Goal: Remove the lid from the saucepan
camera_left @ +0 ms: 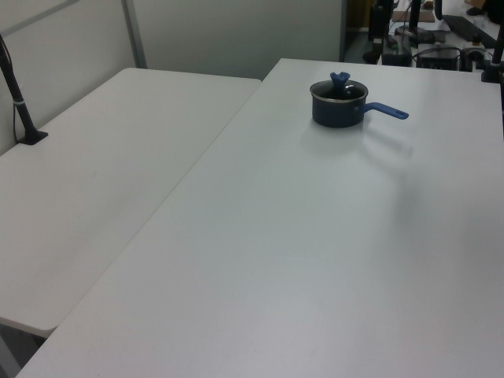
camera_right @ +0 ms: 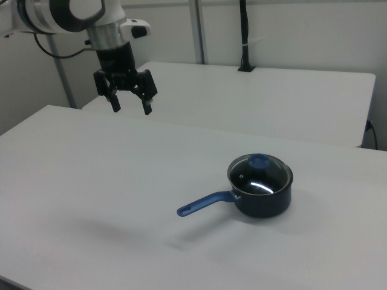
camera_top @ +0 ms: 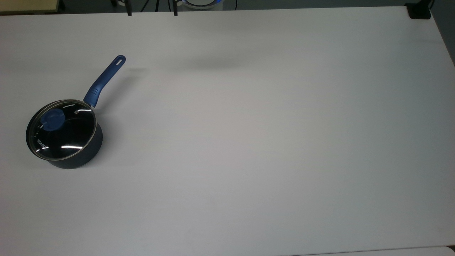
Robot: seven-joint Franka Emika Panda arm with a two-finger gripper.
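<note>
Saucepan [camera_right: 261, 193] — dark, round, standing on the white bench [camera_right: 91, 199], towards the right view's right; in the top view it sits near the top view's left edge [camera_top: 65, 137]. Blue handle [camera_right: 205, 203] points to the right view's lower left, its slotted end resting clear of the pot.

Lid [camera_right: 260, 173] — glass disc with blue knob, seated flat on the saucepan's rim; the glass glares in the top view [camera_top: 63, 128], so the inside is hard to make out.

Claw [camera_right: 129, 109] — hanging above the bench's far side, well apart from the saucepan, fingers spread and empty, pointing down. Arm above it is cut off at the right view's upper left corner.

Second white table [camera_right: 290, 96] — behind, with a black post [camera_right: 244, 36] at its far edge.
</note>
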